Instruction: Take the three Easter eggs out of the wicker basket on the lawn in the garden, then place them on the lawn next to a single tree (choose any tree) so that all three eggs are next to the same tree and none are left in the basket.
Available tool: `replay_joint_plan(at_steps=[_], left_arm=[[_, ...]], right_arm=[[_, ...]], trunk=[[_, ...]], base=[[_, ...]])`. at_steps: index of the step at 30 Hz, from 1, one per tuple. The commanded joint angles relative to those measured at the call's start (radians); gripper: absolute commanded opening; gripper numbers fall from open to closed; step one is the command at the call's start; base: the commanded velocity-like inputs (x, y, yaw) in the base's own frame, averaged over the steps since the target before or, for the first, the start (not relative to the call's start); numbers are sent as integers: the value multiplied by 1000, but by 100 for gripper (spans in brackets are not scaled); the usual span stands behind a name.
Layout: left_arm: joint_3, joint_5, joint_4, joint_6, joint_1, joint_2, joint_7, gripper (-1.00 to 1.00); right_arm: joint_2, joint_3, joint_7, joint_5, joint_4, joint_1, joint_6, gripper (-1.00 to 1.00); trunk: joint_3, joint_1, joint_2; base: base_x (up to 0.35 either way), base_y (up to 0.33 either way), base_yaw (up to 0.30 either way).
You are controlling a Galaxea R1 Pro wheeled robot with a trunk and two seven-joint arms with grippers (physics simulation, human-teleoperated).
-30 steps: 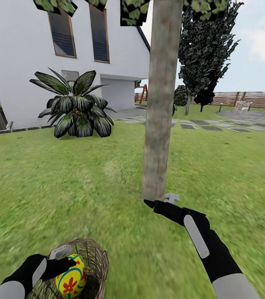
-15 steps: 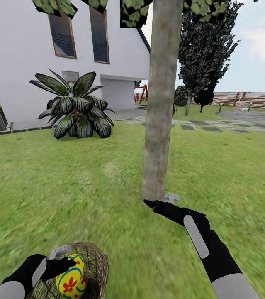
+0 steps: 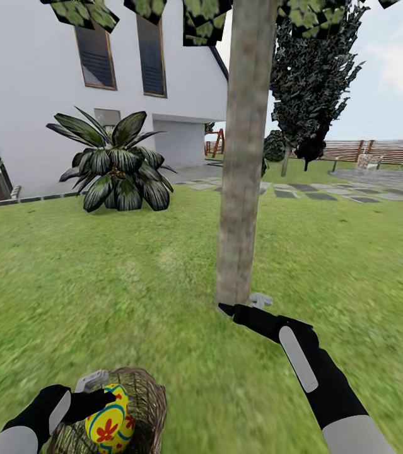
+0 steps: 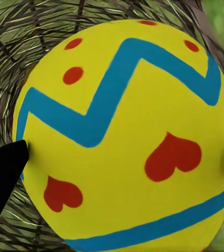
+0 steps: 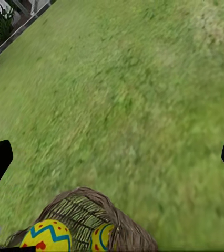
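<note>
Now: left gripper (image 3: 103, 394) clamps an egg (image 3: 109, 419) over the basket (image 3: 144, 403).
Right gripper (image 3: 239, 306) open, empty, at tree (image 3: 244, 157) base; second egg (image 5: 104, 237) inside basket.

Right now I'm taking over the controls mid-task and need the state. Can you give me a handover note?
Left claw: shut on one Easter egg, at the mouth of the wicker basket.
Right claw: open, empty, low by the foot of the tree.
Second egg: lies in the basket. Where the third is, I cannot tell.
Done: one egg gripped; I see none on the lawn at the trunk.
Left: set all three beside that tree.
</note>
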Motion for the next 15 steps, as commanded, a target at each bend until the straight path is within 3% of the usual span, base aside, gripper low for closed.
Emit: replay_joint_plan(at_steps=[1, 8, 15], left_arm=[[6, 1, -2, 7, 0, 0, -3, -100], [6, 1, -81, 50, 1, 0, -3, -100], [7, 0, -100, 57, 1, 0, -3, -100]], right_arm=[[-1, 1, 2, 1, -1, -1, 4, 100], [0, 2, 2, 1, 0, -1, 3, 100], [-1, 1, 2, 1, 1, -1, 2, 100]], trunk=[[2, -4, 7], [24, -31, 56], [46, -58, 105]], base=[[-27, 0, 0], [-106, 0, 0], [-101, 0, 0]])
